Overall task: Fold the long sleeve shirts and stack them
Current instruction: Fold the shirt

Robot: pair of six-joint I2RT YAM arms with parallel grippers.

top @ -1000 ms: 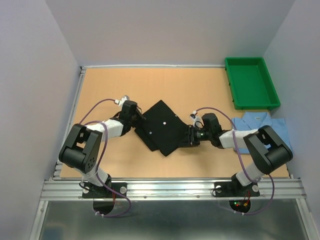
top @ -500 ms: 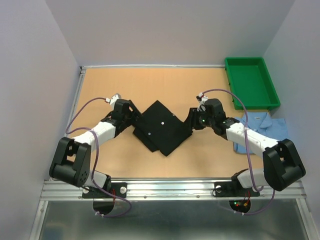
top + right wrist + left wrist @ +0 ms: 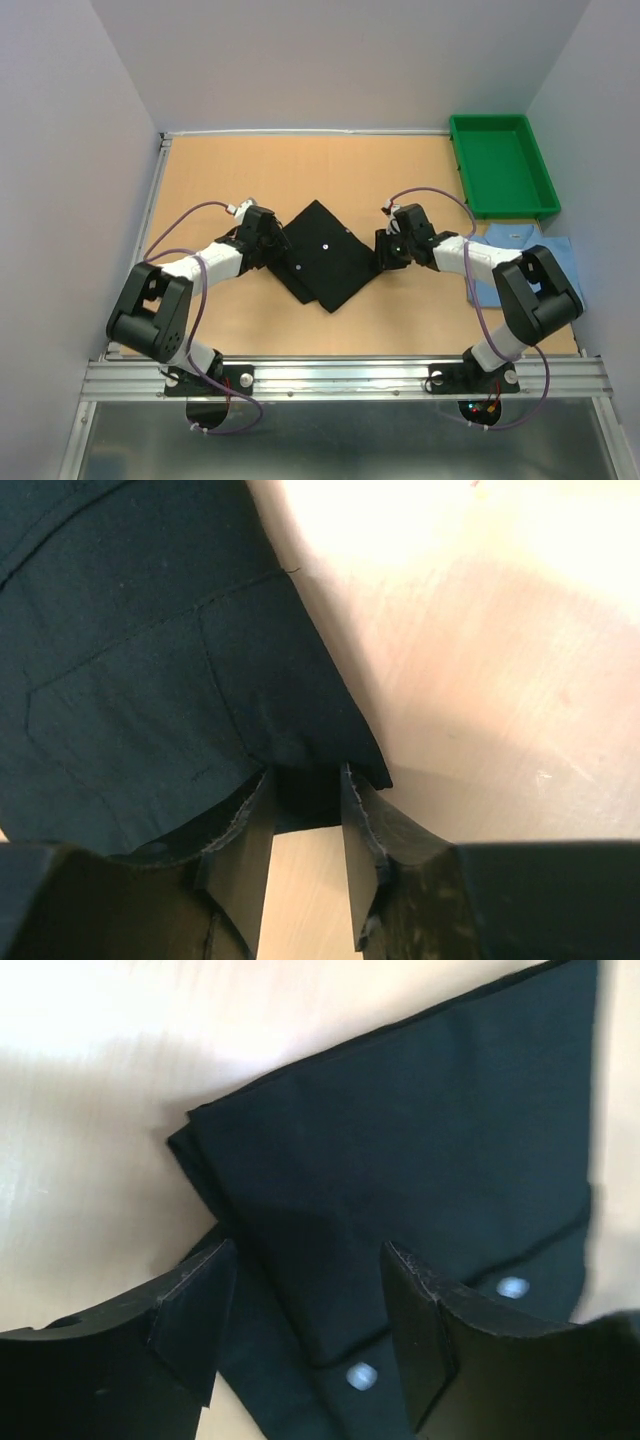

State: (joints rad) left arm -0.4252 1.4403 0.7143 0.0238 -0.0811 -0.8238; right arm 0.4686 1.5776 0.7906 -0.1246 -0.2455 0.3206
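- While both arms reach in from the near edge of the tabletop [image 3: 230, 180], the black shirt [image 3: 325, 255] lies between them at mid-table. It is folded to a compact diamond with its white buttons [image 3: 512, 1286] uppermost.
- Left gripper [image 3: 307, 1260]: at the diamond's left corner, jaws wide, fingers straddling the folded edge, nothing pinched.
- Right gripper [image 3: 305, 780]: at the diamond's right corner, jaws narrow, the cloth tip lying in the gap. Whether it is pinched cannot be told.
- Change noted: half a second ago both grippers stood drawn back slightly from the cloth, and now both have returned to opposite corners. The shirt outline matches that of a second ago, so no fold was added.
- Reading: folding of this item looks unfinished. The return to the corners suggests another fold.
- Light blue shirt [image 3: 562, 255]: by the right edge, partly under the right arm, apart from the black one, its fold mostly hidden. Stacking not yet done.
- Green tray [image 3: 500, 211]: far right corner, untouched.
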